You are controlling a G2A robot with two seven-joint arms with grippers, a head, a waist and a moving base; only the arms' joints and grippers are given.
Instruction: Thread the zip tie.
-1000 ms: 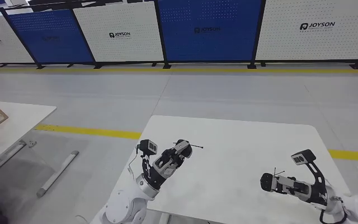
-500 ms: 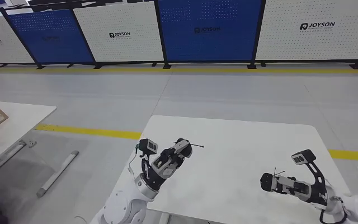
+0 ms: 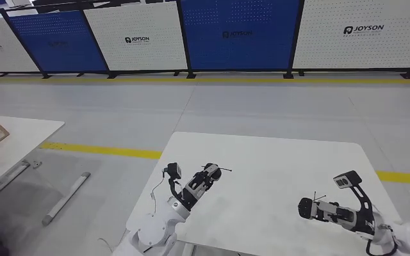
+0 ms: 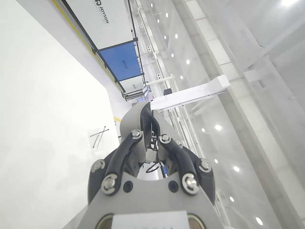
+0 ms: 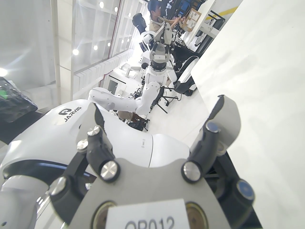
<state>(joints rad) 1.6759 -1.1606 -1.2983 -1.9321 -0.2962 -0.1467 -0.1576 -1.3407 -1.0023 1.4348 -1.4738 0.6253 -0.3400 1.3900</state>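
At the left, the left gripper (image 3: 211, 171) hangs above the white table (image 3: 269, 153), near its left edge. From above, the zip tie (image 3: 224, 169) is a thin black line that sticks out past the fingertips. The left wrist camera adds that the fingers are pressed together, with the tie pinched in the seam between them. Further right, loose ties (image 3: 318, 194) lie on the table; how many, I cannot tell. The right gripper (image 3: 302, 208) is just beside them, and its wrist camera shows its fingers spread wide with nothing between them.

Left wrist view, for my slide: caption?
Left gripper shut on a zip tie; spare ties lie on the table.
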